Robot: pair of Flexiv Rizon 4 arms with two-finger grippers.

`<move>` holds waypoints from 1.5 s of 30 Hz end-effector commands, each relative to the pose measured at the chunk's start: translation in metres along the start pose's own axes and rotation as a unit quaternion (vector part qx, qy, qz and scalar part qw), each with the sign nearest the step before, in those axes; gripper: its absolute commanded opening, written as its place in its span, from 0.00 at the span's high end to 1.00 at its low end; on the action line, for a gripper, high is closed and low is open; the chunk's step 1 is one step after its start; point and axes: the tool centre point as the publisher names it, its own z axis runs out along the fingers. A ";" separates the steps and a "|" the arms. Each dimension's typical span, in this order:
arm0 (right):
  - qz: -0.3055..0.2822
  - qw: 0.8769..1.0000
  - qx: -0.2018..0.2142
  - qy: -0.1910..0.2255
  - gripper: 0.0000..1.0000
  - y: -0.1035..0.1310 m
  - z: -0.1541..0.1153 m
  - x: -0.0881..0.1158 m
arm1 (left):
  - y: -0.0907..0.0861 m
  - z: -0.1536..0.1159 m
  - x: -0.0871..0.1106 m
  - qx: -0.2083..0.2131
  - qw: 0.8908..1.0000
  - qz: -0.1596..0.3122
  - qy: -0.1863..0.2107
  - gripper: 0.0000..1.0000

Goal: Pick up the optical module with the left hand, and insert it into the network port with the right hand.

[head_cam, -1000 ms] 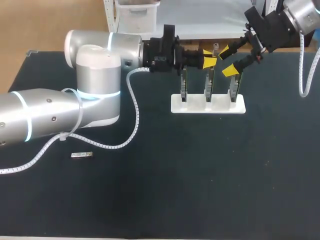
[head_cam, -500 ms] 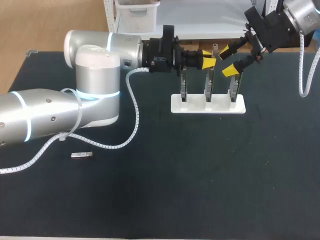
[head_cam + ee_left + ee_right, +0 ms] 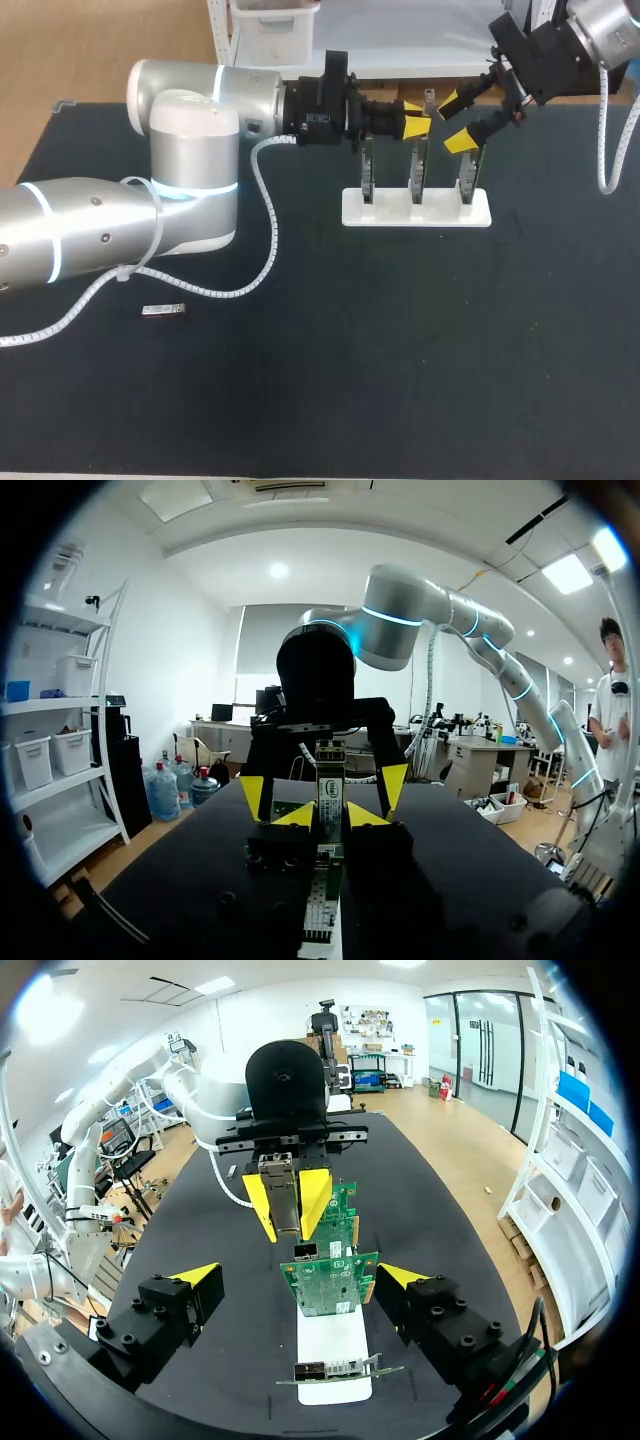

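Nearest on the dark surface (image 3: 400, 380), at the left side, a second optical module (image 3: 163, 311) lies flat, well apart from everything else. Farther back a white base (image 3: 416, 210) carries three network cards (image 3: 414, 170), all standing upright in a row. Above the top of the middle card is the left claw (image 3: 418, 115). Its yellow tips are narrow and they clamp the optical module (image 3: 279, 1188) from two sides. Just beside it, over the right card, the right claw (image 3: 456, 120) hangs with its fingers wide apart and holds nothing.
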 end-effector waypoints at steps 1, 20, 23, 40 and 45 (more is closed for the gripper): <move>0.000 1.000 0.002 0.000 0.00 0.001 0.000 0.000 | 0.002 0.000 0.000 0.003 1.000 0.001 0.000 1.00; 0.000 1.000 0.002 0.000 0.00 0.001 0.000 0.000 | -0.002 0.002 0.000 0.008 1.000 0.001 0.003 1.00; 0.000 1.000 0.002 0.000 0.00 0.001 0.000 0.000 | -0.002 0.002 0.000 0.008 1.000 0.001 0.003 1.00; -0.030 0.999 0.033 -0.014 0.00 0.007 -0.018 -0.038 | -0.002 0.002 0.000 0.008 1.000 0.001 0.003 1.00; -0.040 0.998 0.035 -0.016 0.00 0.011 -0.020 -0.048 | -0.002 0.002 0.000 0.008 1.000 0.001 0.003 1.00</move>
